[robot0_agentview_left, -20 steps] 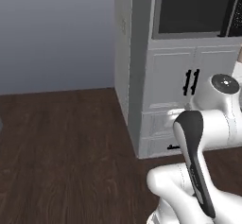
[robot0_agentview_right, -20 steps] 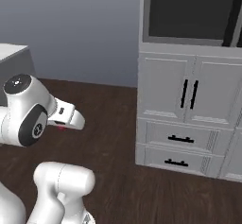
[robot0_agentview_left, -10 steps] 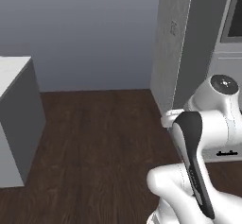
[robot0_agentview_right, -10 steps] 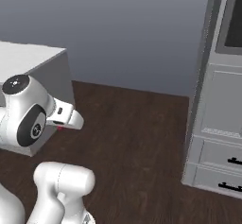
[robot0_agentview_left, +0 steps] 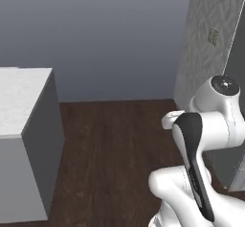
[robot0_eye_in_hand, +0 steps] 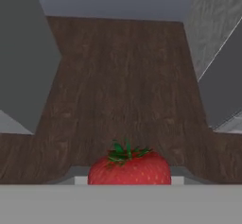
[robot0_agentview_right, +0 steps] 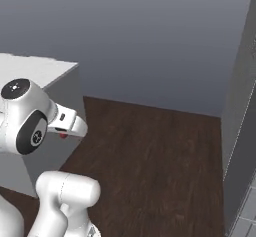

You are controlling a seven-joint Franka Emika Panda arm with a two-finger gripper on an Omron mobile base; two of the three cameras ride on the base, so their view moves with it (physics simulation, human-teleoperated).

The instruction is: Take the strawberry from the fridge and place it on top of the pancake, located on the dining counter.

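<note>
Strawberry: small, soft, bruises easily; hold lightly across its widest part | Jaws: clamped on strawberry | Table: ahead left, apart.

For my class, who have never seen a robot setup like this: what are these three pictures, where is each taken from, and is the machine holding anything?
It is a computer-rendered kitchen. A white robot arm rides on a base that can drive. Two pictures come from cameras on that base, behind the arm to its left and right, looking over dark wooden floor. The third comes from a camera on the hand. There a red strawberry with green leaves sits right at the gripper, apparently held; the fingers are not clearly visible. In the left base view, the white marble dining counter stands on the left; nothing shows on the visible part.
</note>
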